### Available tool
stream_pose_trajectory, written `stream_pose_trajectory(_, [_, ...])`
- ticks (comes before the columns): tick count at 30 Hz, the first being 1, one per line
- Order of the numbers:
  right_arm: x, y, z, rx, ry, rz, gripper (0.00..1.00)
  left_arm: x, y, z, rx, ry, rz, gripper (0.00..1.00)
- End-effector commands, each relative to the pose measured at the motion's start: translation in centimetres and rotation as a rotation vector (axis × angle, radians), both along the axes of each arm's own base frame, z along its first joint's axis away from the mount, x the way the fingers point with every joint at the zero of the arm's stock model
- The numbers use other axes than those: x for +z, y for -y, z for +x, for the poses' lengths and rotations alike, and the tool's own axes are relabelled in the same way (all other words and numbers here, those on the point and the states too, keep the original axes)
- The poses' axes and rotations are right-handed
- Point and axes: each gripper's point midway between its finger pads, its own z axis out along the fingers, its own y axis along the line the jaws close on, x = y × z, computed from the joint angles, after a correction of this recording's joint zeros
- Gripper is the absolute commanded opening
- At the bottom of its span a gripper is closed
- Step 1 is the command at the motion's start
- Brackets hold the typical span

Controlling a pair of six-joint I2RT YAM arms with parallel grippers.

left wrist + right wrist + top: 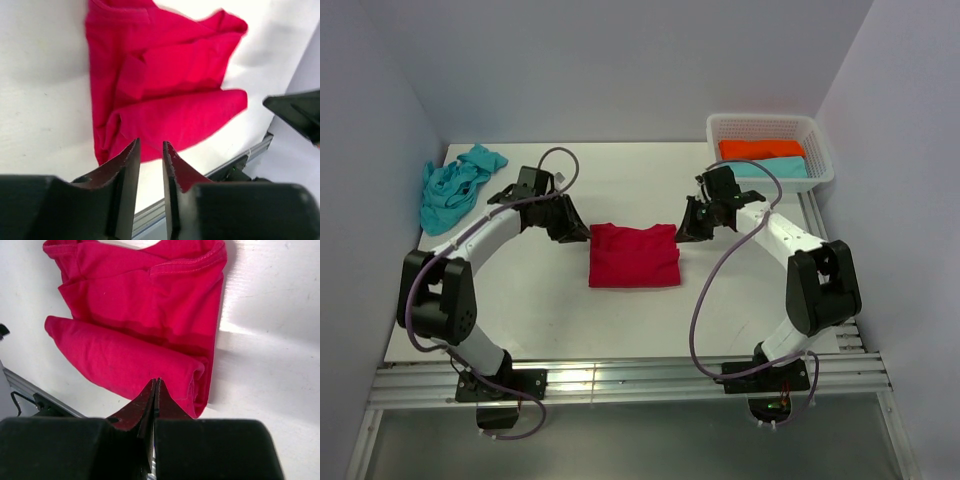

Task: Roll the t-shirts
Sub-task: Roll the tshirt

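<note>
White table (620, 330) under everything, with pale walls (620, 60) on three sides and metal rails (620, 385) along the near edge. Bolted at those rails, left arm (440, 295) and right arm (820, 285), both bent inward toward the middle of the table. At the far right corner, white lattice basket (823, 150), holding a folded orange cloth (760, 148) and a folded turquoise cloth (775, 168) side by side. In the middle of the table, between the ends of the two arms, crimson t-shirt (634, 255), folded to a compact rectangle, flat in the far part and turned up into a thick roll along the edge nearer to the arm bases. At the far left, close to the wall, turquoise t-shirt (455, 188), crumpled in a heap, apart from both arms. Left gripper (150, 145) at the left edge of the crimson t-shirt, over one end of the roll, jaws with only a narrow gap and nothing between them. Right gripper (156, 382) at the right edge, over the other end of the roll, jaws pressed fully together, no cloth seen between them. Neither one touching the cloth.
</note>
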Motion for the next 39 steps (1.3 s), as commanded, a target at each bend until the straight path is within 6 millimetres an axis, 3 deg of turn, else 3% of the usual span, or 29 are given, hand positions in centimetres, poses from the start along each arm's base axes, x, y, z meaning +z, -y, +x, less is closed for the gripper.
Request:
stream_pose_trajectory(1, [1.1,-0.5,0.2,0.021,0.026,0.044,0.00,1.6,1.3,-1.5,-0.033,0.027,-0.098,0.27])
stream_pose_trajectory(6, [-0.6,-0.5,0.0,0.012,-0.015,0.045,0.00,0.0,2.4,-2.4,-0.055,0.004,-0.134,0.22])
stream_pose_trajectory(13, [-3.3,-0.2,-0.1,0.002,-0.069,0.007,0.00,-2.2,3.1,-1.7,-0.054,-0.017,-0.151,0.20])
stream_pose_trajectory(20, [-6.8,0.4,-0.7,-0.010,-0.121,-0.032,0.00,-7.0,2.4,-1.6,-0.043,-0.100,-0.065,0.16])
stream_pose_trajectory(27, [-8.4,0.4,-1.3,0.009,-0.143,-0.048,0.00,-9.0,2.2,-1.1,-0.062,-0.116,-0.022,0.15])
stream_pose_trajectory(35, [-9.4,-0.5,-5.1,0.037,-0.177,-0.067,0.00,-10.8,2.3,0.1,-0.104,-0.111,0.067,0.11])
stream_pose_trajectory(39, [-8.5,-2.5,-7.7,0.078,-0.166,-0.055,0.00,-10.8,2.7,1.5,-0.163,-0.051,0.107,0.09])
